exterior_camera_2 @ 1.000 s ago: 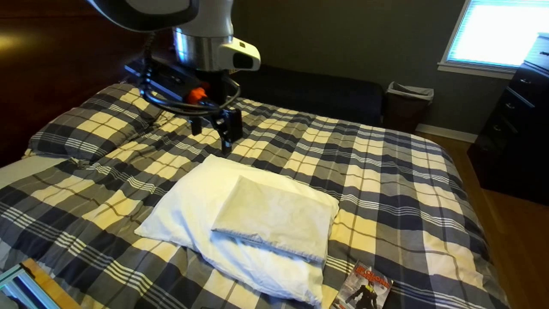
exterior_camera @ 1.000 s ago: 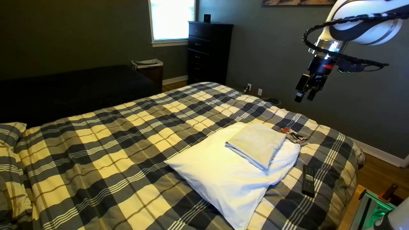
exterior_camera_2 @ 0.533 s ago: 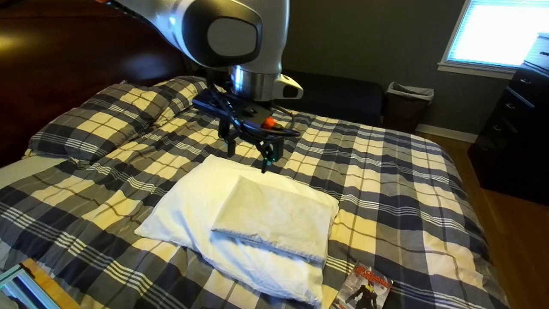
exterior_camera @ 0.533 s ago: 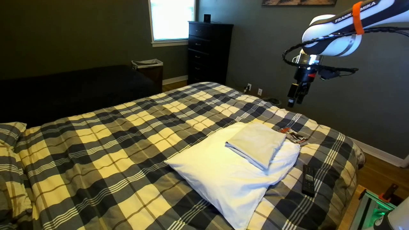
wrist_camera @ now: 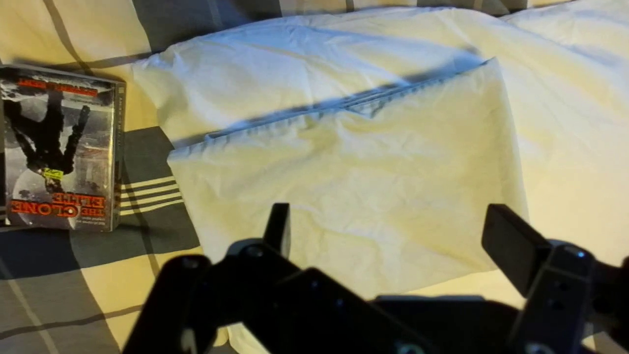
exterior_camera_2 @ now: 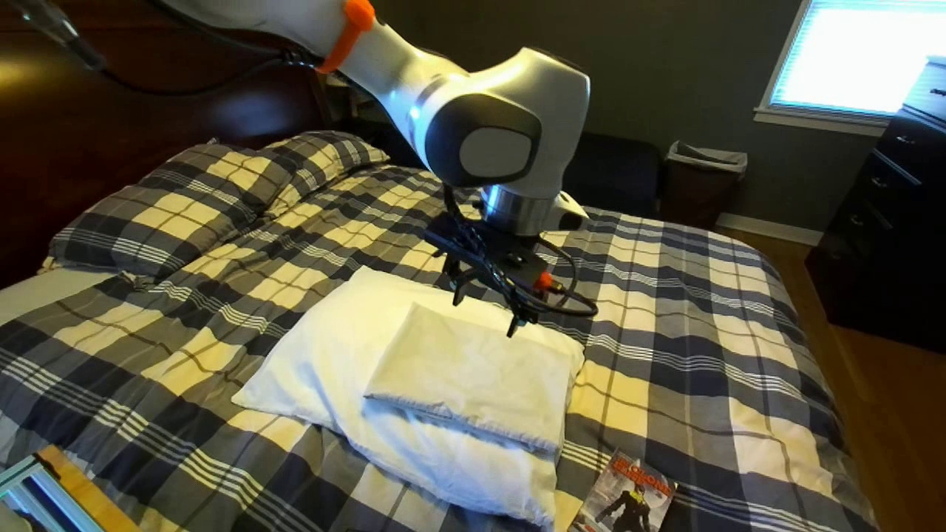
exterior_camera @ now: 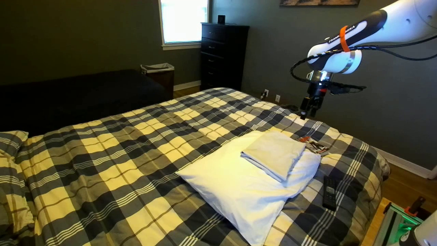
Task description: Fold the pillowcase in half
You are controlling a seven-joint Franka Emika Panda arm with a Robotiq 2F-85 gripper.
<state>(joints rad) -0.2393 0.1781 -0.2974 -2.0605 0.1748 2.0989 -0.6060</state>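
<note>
Although the pillowcase point(exterior_camera_2: 473, 377) lies flat and layered on the white pillow point(exterior_camera_2: 318, 355), the fold in half seems not yet begun — the pincer point(exterior_camera_2: 483, 318) hangs above, spread apart and holding nothing, so grasp and turn-over likely remain. In an exterior view a plaid bedspread point(exterior_camera_2: 687, 355) lies beneath, checked pillows point(exterior_camera_2: 170, 207) far left, a book point(exterior_camera_2: 628, 493) near right — beyond, a bin point(exterior_camera_2: 702, 185) and, far right, a dark dresser point(exterior_camera_2: 887, 222).

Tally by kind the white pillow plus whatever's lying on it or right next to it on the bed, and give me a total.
White pillow: 1
Pillowcase, on top: 1
Book: 1
Remote control: 1
Total: 4
</note>
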